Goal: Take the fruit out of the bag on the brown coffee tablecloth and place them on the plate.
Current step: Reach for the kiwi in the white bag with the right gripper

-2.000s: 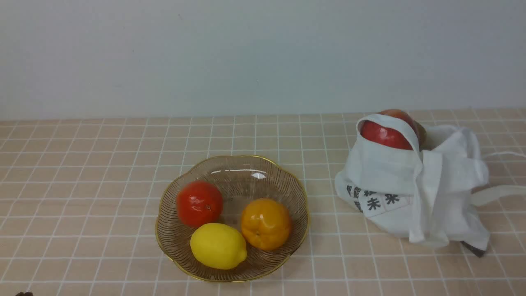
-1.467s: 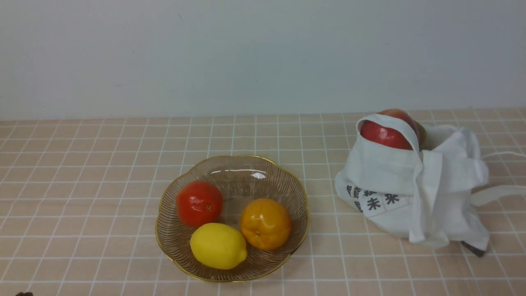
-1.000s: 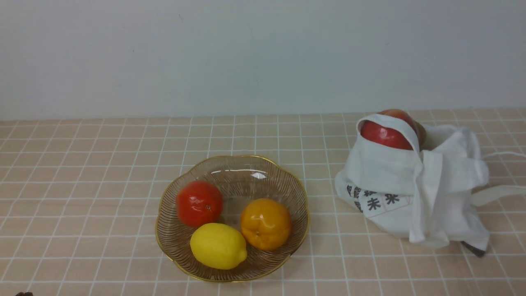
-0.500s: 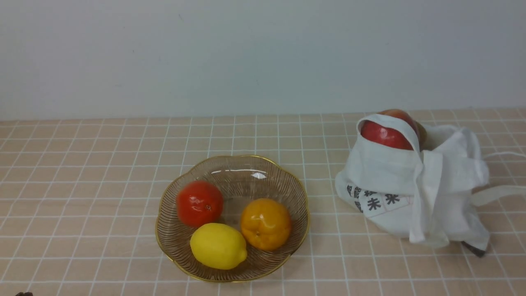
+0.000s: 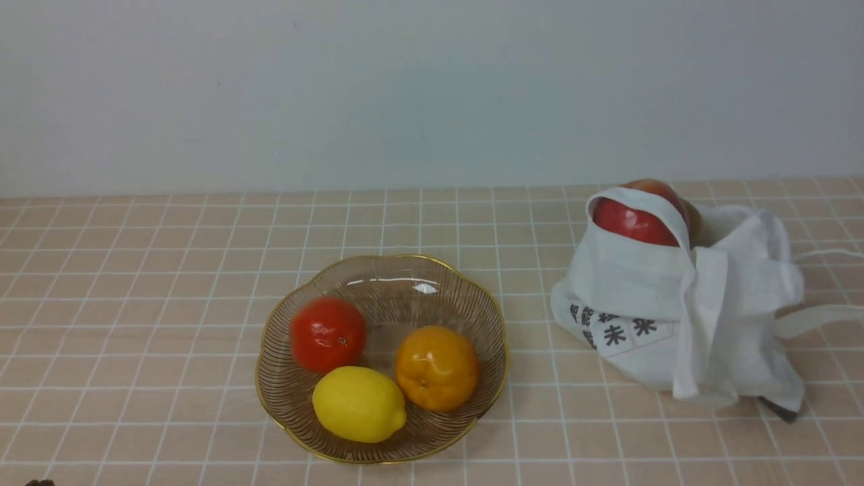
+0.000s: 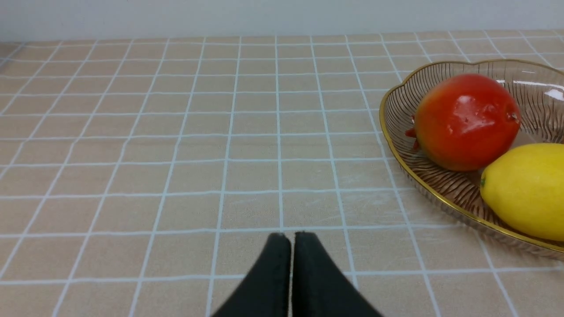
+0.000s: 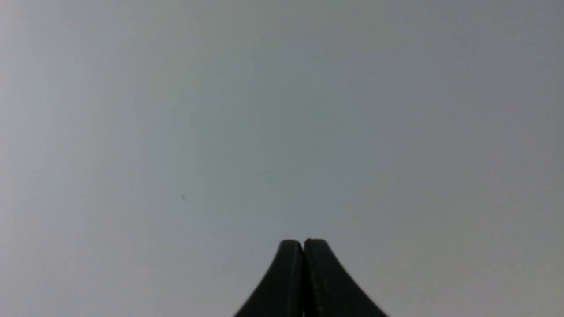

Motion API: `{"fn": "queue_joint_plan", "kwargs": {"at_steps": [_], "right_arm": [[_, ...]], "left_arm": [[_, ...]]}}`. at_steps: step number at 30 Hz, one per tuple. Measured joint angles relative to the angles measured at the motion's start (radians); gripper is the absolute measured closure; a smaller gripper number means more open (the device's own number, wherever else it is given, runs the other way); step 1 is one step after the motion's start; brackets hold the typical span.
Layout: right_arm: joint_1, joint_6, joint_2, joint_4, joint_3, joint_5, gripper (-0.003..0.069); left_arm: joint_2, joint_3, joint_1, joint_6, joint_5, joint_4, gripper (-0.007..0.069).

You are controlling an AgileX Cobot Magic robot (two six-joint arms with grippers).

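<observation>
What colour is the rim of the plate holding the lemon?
Gold, all along the scalloped rim; it shows best in the front view.

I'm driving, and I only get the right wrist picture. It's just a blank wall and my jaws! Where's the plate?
Observer: The front view shows the plate on the checkered tablecloth, to the left of the white bag.
Operator: Ooh! Is there any fruit on it yet?
Observer: Yes, three: a red one, an orange one and a yellow lemon.
Operator: So is the bag all done?
Observer: No, a shiny red fruit shows in its opening, with more fruit behind it.
</observation>
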Motion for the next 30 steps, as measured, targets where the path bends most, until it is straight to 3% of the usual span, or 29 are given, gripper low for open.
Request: {"fn": "queue_joint_plan", "kwargs": {"at_steps": [6,7,10,14,20,30], "right_arm": [[0.000,-0.120,0.332,-0.101,-0.462,0.531,0.0673],[0.000,-0.130,0.346,-0.101,-0.476,0.552,0.0673],[0.007,-0.333,0.604,-0.032,-0.713,0.922,0.0673],[0.008,-0.530,0.887,0.127,-0.916,1.170,0.0673],[0.008,-0.704,1.261,0.314,-1.178,1.331,0.0673],[0.012,-0.681,1.776,0.402,-1.599,1.335,0.0673]], "left_arm": [[0.000,0.000,0.000,0.000,0.000,0.000,0.0632],[0.000,0.000,0.000,0.000,0.000,0.000,0.0632],[0.000,0.000,0.000,0.000,0.000,0.000,0.0632],[0.000,0.000,0.000,0.000,0.000,0.000,0.0632],[0.000,0.000,0.000,0.000,0.000,0.000,0.0632],[0.000,0.000,0.000,0.000,0.000,0.000,0.0632]]}}
